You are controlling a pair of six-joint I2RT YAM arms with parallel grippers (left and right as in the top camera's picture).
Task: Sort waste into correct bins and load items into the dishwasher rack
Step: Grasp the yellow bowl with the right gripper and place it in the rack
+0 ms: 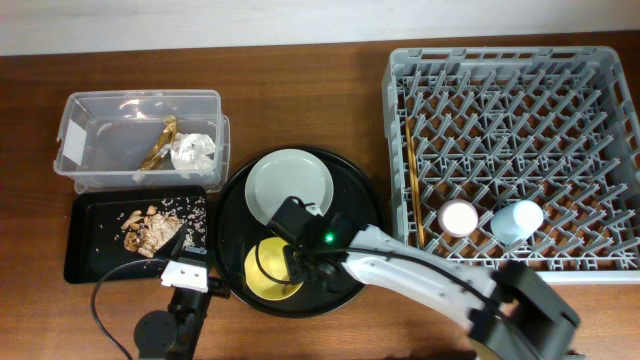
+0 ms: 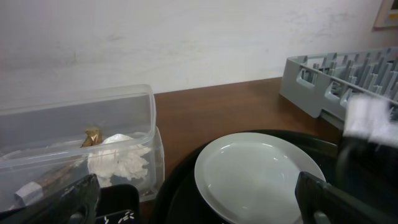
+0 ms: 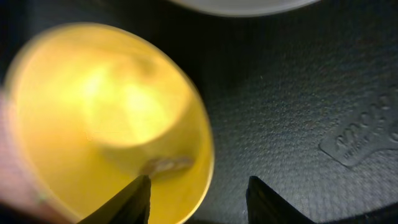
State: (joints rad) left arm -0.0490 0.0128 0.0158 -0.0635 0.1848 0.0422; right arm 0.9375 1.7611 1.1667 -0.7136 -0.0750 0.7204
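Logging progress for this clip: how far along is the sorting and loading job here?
Done: napkin and wrapper lie in the clear tub, food scraps on the flat black tray; pink cup, light-blue cup and chopsticks are in the rack. In hand: the right gripper, open, straddles the rim of the yellow bowl, not yet gripping. Remaining: the bowl and the plate, both on the round black tray.

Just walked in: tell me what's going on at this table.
The right gripper is open astride the rim of the small yellow bowl, which sits on the large round black tray beside the pale grey-green round plate. The left gripper hangs open, empty, by the shallow black rectangular tray holding brownish food scraps. The small pink cup, light-blue cup and wooden chopsticks are in the grey plastic dishwasher rack; the white paper napkin and golden-brown wrapper lie in the clear plastic tub.
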